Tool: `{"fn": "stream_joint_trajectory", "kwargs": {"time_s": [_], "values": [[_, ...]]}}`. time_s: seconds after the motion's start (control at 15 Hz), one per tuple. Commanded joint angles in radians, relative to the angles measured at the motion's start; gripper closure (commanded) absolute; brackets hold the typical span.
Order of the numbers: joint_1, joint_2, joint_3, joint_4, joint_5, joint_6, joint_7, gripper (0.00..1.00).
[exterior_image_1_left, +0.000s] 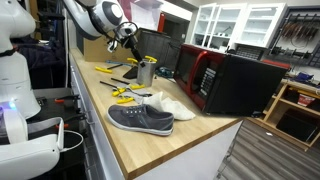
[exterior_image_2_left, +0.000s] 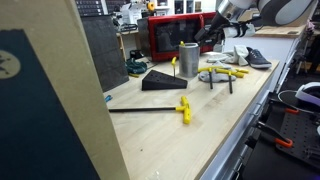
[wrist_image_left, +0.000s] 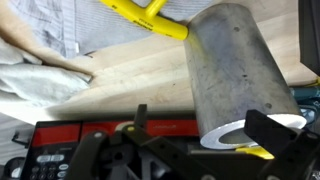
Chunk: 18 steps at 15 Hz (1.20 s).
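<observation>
**A:** Where's your hand at?

**B:** My hand (exterior_image_1_left: 133, 40) is wide open, holding nothing. It hangs above the metal cup (exterior_image_1_left: 147, 72), which stands upright on the tabletop (exterior_image_1_left: 190, 140) near the yellow-handled tools (exterior_image_1_left: 122, 93).

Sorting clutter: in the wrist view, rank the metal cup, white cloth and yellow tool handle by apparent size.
1. metal cup, nearest the camera
2. white cloth, cut off at the edge
3. yellow tool handle

Workshop or lab, long wooden workbench (exterior_image_1_left: 200, 138), yellow-handled hand tools (exterior_image_1_left: 125, 93), wall of hung tools (exterior_image_1_left: 298, 35), white cabinets (exterior_image_1_left: 240, 22)
</observation>
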Motion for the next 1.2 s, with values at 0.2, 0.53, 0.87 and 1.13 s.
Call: {"fn": "stream_joint_trajectory", "kwargs": {"time_s": [0.2, 0.53, 0.87, 1.13], "values": [[0.498, -0.006, -0.297, -0.002, 0.545, -0.043, -0.315, 0.0], [0.863, -0.213, -0.556, 0.048, 0.839, -0.247, -0.553, 0.0], [0.693, -0.324, -0.429, 0.263, 1.124, -0.614, -0.793, 0.0], [0.625, -0.288, -0.478, 0.497, 1.192, -0.932, -0.817, 0.0]]}}
